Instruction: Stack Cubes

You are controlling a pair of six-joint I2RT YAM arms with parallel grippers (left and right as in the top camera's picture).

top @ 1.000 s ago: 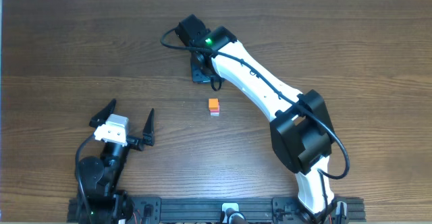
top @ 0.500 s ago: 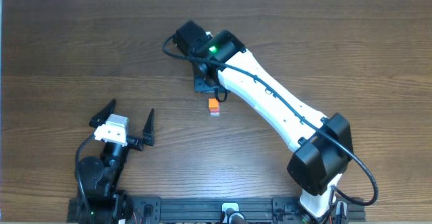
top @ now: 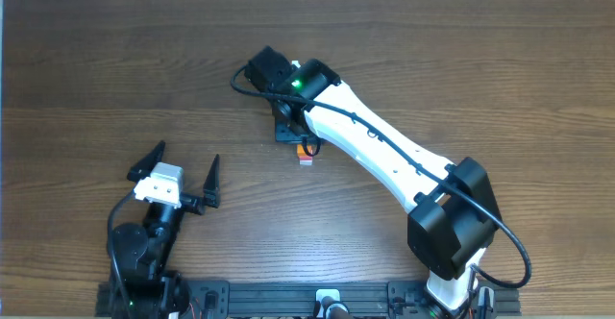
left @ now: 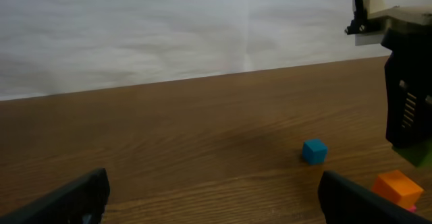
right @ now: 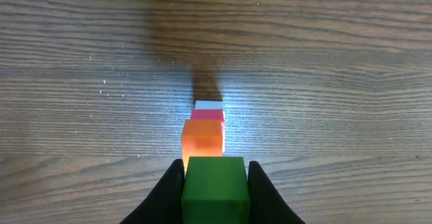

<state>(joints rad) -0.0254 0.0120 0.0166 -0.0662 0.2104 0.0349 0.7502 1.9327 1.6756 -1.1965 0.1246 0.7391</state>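
Standing nearest the arm bases, the left hand (top: 188, 152) is held well above the wooden worktop (top: 96, 50) with its two dark fingers (left: 71, 198) spread wide and nothing between them. It is well apart from every cube.

Farther up the worktop, near the middle, the right arm reaches across to a small stack. The right hand (right: 214, 177) is pinching one green cube (right: 214, 187), with one black finger pressed against each of its two sides. The green cube is still a little to one side of the stack and just above its top. Whether it is already touching the cube beneath cannot be told.

The stack counts three cubes. One orange cube (right: 202, 140) is on top, one pink cube (right: 208, 115) shows as a thin strip under it, and one pale whitish cube (right: 208, 105) lies at the bottom on the wood. From overhead the orange cube (top: 306, 149) peeks out just beside the right arm's white link.

Farthest off, beyond the stack as the right wrist sees it, one blue cube (left: 314, 151) lies alone on the bare wood, apart from the stack and touched by neither hand.

That makes five cubes in all: one held, three stacked and one loose.
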